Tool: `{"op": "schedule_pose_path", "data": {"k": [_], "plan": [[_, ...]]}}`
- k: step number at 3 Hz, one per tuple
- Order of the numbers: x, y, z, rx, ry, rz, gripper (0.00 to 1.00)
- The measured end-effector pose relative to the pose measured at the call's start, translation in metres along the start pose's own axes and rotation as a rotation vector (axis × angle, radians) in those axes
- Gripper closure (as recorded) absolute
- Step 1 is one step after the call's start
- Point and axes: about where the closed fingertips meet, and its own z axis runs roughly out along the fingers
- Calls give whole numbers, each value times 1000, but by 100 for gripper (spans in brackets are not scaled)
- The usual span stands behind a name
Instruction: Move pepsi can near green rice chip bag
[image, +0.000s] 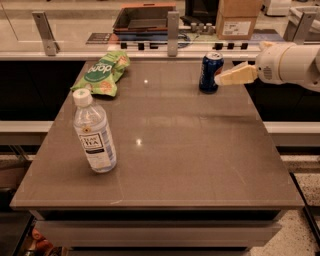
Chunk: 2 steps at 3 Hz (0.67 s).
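the can (211, 72) is standing upright at the far right of the table (200, 150), close to the back edge. the bag (102, 74) is lying flat at the far left corner, well apart from the can, with bare tabletop between them. so the task is looking barely begun: the can is not yet near the bag.

the gripper (222, 79) is pointing leftward from the right side, level with the can's middle, its tip just beside the can's right flank. whether it is touching the can i cannot tell, but it is wide apart. the arm (287, 62) is hanging out beyond the table's right edge. that sideways, mid-height line is probably serving a hold around the can's wall, which suits an upright cylinder.

the bottle (94, 132) is standing near the front left, off the straight line from can to bag, so it is likely posing no obstacle. the can is looking light and easy to tip, so a stray nudge could be knocking it over before any hold is made.
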Motion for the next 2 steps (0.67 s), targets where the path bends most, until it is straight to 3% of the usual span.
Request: {"op": "schedule_pose_path", "data": {"k": [2], "plan": [[4,33,66,-123,-128,68,0]]}}
